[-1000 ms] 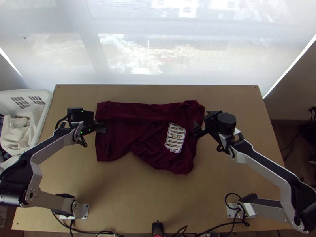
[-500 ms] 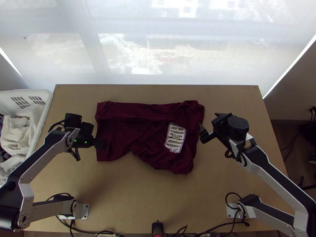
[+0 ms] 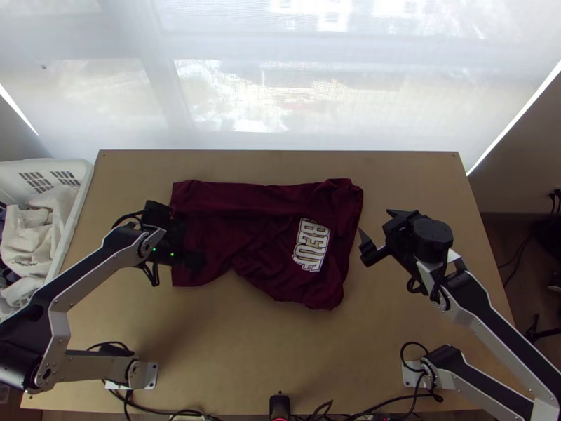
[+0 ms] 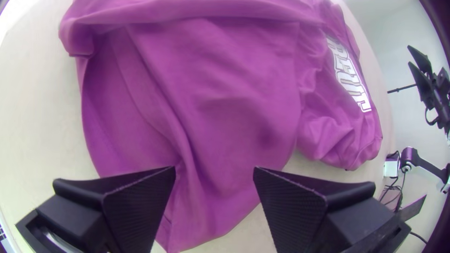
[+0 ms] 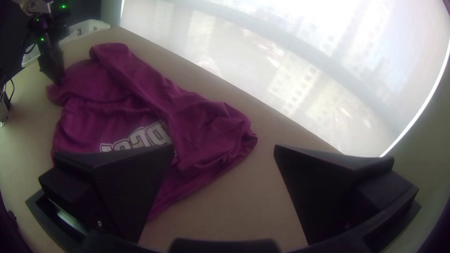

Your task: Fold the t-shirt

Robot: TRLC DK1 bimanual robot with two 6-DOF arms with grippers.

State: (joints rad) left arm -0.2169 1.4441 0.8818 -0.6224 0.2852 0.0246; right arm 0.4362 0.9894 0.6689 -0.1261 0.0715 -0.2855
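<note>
Saw the dark red t-shirt (image 3: 242, 228) on the wooden table (image 3: 252, 351), nearer the far edge than the near one, a little towards the left edge. Found a long strip turned over along its far side, with creased cloth around the pale lettering (image 3: 309, 244) at its right. Caught the left gripper (image 3: 193, 245) over the t-shirt's left part, spread wide, gripping nothing. Noticed the right gripper (image 3: 374, 220) just off the t-shirt's right side, towards the table's right edge, also wide apart and empty. Spotted a white basket (image 3: 83, 168) of light cloths (image 3: 28, 242) by the far left corner.
</note>
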